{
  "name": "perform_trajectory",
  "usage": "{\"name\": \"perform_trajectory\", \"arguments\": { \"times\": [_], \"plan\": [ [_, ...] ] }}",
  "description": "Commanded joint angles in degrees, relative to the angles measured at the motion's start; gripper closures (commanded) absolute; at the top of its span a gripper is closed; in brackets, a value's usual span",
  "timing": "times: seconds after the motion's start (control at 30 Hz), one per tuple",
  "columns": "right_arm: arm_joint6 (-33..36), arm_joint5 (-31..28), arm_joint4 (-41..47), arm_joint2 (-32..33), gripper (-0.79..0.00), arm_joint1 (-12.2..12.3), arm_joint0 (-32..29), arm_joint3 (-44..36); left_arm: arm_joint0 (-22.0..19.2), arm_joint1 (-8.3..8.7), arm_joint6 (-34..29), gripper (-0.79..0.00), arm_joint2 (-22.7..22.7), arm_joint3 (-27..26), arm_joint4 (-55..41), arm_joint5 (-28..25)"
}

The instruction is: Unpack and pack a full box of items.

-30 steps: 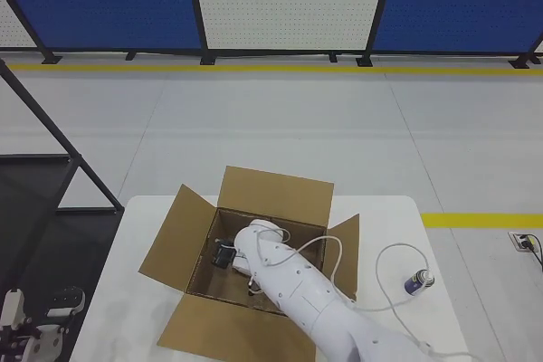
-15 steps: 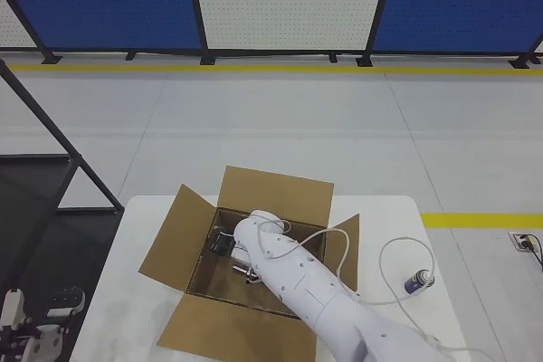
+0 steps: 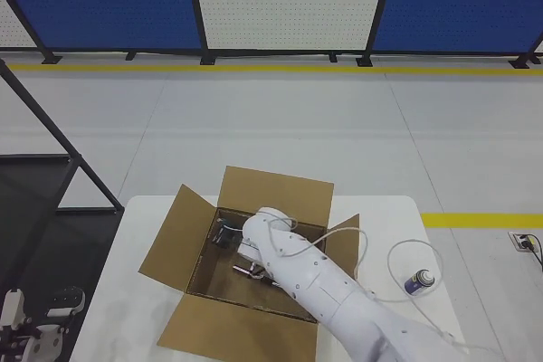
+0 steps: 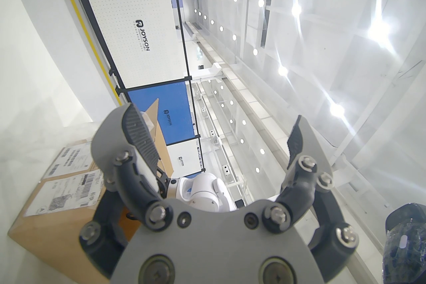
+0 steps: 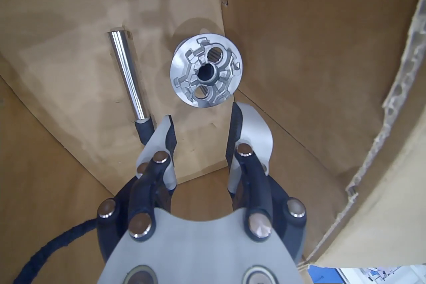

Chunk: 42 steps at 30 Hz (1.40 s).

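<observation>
An open cardboard box point(image 3: 276, 188) stands on the white table point(image 3: 136, 299). My right arm point(image 3: 299, 271) goes down into it from the near right. On the box floor point(image 5: 83, 15) lie a round metal disc point(image 5: 206, 72) with cut-outs and a shiny metal rod point(image 5: 128, 72) with a black end. My right gripper point(image 5: 202, 114) hangs open just short of the disc, holding nothing, with the rod off to one side. My left gripper point(image 4: 216, 119) is open and empty, pointing up at the ceiling, with the box's labelled side point(image 4: 60, 198) beside it.
A blue spray can point(image 3: 418, 281) lies on the table to the right of the box, next to a loop of white cable point(image 3: 407, 249). The box flaps point(image 3: 167, 237) stick out on all sides. A black metal frame point(image 3: 36, 181) stands left of the table.
My right arm has pushed a little further towards the far side of the box, and its cable loop has swung right. The can has not moved.
</observation>
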Motion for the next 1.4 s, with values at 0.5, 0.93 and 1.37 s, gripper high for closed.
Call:
{"name": "perform_trajectory", "arguments": {
  "times": [0.5, 0.93, 1.37],
  "plan": [
    [18.2, 4.1, -15.2, 16.1, -0.785, 14.6, -18.9, -45.3, 0.0, 0.00, 0.0, -0.785, 0.0, 0.0, 0.0, 0.0],
    [11.8, 4.6, -14.8, 29.7, -0.785, 18.4, -33.4, -68.6, 0.0, 0.00, 0.0, -0.785, 0.0, 0.0, 0.0, 0.0],
    [11.9, 4.6, -14.7, 30.7, -0.785, 18.6, -34.2, -69.1, 0.0, 0.00, 0.0, -0.785, 0.0, 0.0, 0.0, 0.0]
  ]
}}
